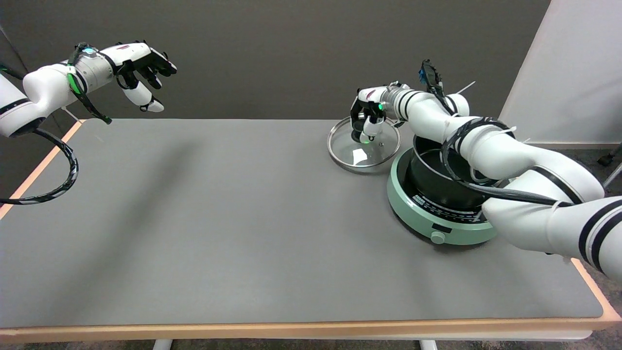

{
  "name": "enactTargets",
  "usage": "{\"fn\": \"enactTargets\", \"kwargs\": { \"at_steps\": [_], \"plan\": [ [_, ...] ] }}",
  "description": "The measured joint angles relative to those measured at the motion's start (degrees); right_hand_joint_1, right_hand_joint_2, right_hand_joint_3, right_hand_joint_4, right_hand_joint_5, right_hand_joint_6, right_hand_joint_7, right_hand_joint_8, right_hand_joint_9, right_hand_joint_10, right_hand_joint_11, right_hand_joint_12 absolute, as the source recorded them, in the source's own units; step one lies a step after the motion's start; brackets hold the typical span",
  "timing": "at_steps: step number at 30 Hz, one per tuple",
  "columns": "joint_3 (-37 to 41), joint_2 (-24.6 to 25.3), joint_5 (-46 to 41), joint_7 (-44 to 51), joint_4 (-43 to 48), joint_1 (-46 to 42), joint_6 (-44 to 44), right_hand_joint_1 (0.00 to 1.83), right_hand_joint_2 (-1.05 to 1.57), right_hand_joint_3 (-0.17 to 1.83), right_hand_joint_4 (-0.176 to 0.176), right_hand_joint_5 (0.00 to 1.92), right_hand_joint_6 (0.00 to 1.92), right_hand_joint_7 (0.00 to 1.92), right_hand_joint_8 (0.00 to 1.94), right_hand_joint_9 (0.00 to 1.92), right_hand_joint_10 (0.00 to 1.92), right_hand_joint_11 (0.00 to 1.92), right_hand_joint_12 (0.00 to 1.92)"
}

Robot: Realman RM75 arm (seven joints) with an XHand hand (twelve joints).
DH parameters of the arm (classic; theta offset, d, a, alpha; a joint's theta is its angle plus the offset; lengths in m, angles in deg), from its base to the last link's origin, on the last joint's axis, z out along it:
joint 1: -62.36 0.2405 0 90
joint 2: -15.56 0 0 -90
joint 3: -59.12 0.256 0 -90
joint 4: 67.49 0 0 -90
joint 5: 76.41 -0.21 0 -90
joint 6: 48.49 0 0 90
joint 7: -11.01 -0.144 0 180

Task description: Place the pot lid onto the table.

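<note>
The right robot hand (368, 115), black and white with a small green light on it, points down over the middle of the lid (363, 147), its fingers gathered around the dark knob at the lid's centre. They appear to grip that knob, though the contact itself is too small to make out fully. The lid is a round disc of clear glass ringed by a thin bright metal band; a small white glare patch shows on the glass just below the robot hand. It lies about level, low over or on the desk (233, 218), directly beneath the robot hand; whether its rim touches the surface cannot be told.

The desk has a flat, matte grey top with a pale wooden edge strip along its near and side borders. To the lower right of the robot hand, just beside the lid's rim, stands a round mint-green cooker (437, 214), smooth and glossy, with a dark top plate, a ring of small white markings and a round knob at its front. On it sits a black pot (432, 175), straight-walled and open, its inside dark and dull. The white, smooth-shelled right arm, wrapped by a black cable, reaches over the pot towards the lid.
</note>
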Motion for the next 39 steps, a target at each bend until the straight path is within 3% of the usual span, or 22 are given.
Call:
{"fn": "enactTargets", "kwargs": {
  "at_steps": [1, 8, 12, 15, 17, 25, 30, 39],
  "plan": [
    [0.0, 0.0, 0.0, 0.0, 0.0, 0.0, 0.0, 1.08, 0.73, 0.89, 0.176, 0.73, 0.69, 0.92, 0.65, 0.86, 1.13, 0.55, 1.62],
    [0.1, 0.1, 0.1, 0.0, 0.0, 0.1, -0.1, 1.04, 0.69, 0.89, 0.176, 0.72, 0.53, 0.89, 0.44, 0.84, 0.86, 0.38, 1.55],
    [0.2, 0.1, 0.1, 0.0, 0.2, 0.2, -0.1, 1.01, 0.65, 0.94, 0.169, 0.67, 0.44, 0.77, 0.28, 0.73, 0.58, 0.44, 1.08],
    [0.3, 0.0, 0.1, 0.0, 0.5, 0.3, -0.1, 1.0, 0.59, 1.03, 0.163, 0.62, 0.38, 0.6, 0.18, 0.55, 0.4, 0.32, 0.66],
    [0.4, 0.0, 0.1, 0.0, 0.7, 0.4, 0.0, 1.02, 0.54, 1.04, 0.153, 0.61, 0.32, 0.51, 0.16, 0.45, 0.28, 0.23, 0.54],
    [0.5, -0.2, 0.3, 0.0, 1.6, 0.5, 1.0, 0.97, 0.48, 1.07, 0.135, 0.54, 0.29, 0.37, 0.15, 0.21, 0.26, 0.06, 0.44],
    [0.7, -0.4, 0.4, 0.1, 2.6, 0.6, 1.7, 0.99, 0.4, 1.11, 0.098, 0.45, 0.2, 0.31, 0.17, 0.2, 0.21, 0.06, 0.43],
    [2.5, -1.9, -0.1, 0.1, 9.0, -0.1, 2.3, 0.93, 0.4, 1.07, 0.094, 0.44, 0.19, 0.36, 0.17, 0.25, 0.23, 0.08, 0.47]
  ]
}}
